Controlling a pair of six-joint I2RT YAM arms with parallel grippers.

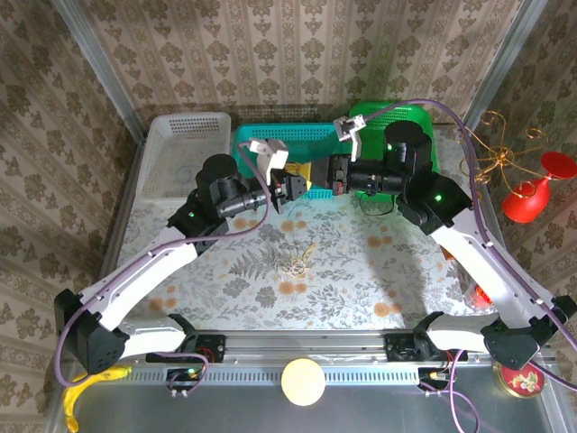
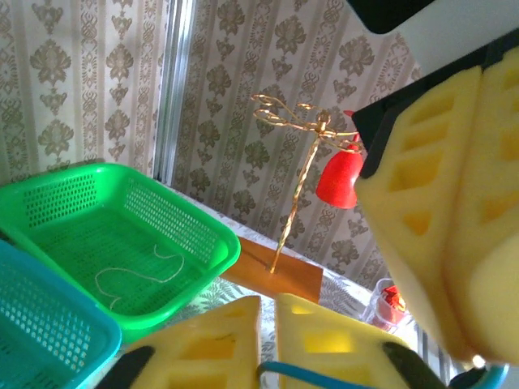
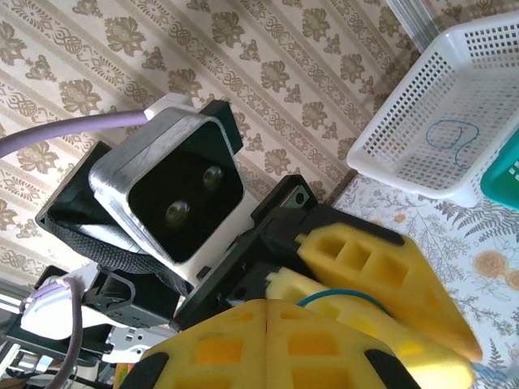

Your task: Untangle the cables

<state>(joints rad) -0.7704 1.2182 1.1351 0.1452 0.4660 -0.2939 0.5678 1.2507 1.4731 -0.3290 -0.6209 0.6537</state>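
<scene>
Both grippers are raised above the table and meet tip to tip. My left gripper (image 1: 296,183) (image 2: 268,304) is shut on a thin blue cable (image 2: 324,374) that comes out from between its yellow foam fingers. My right gripper (image 1: 329,176) (image 3: 268,306) is shut too, its pads pressed together. The blue cable (image 3: 349,295) arcs from behind its fingertips to the left gripper's fingers (image 3: 381,267). A small clump of cables (image 1: 293,262) lies on the floral tablecloth below. A pale cable (image 2: 138,275) lies in the green basket, and a blue cable (image 3: 450,138) in the white basket.
Three baskets line the far edge: white (image 1: 185,149), teal (image 1: 297,133) and green (image 1: 415,115). A gold curly wire stand (image 1: 496,153) with a red ornament (image 1: 532,194) stands at the far right. Patterned walls close in the table.
</scene>
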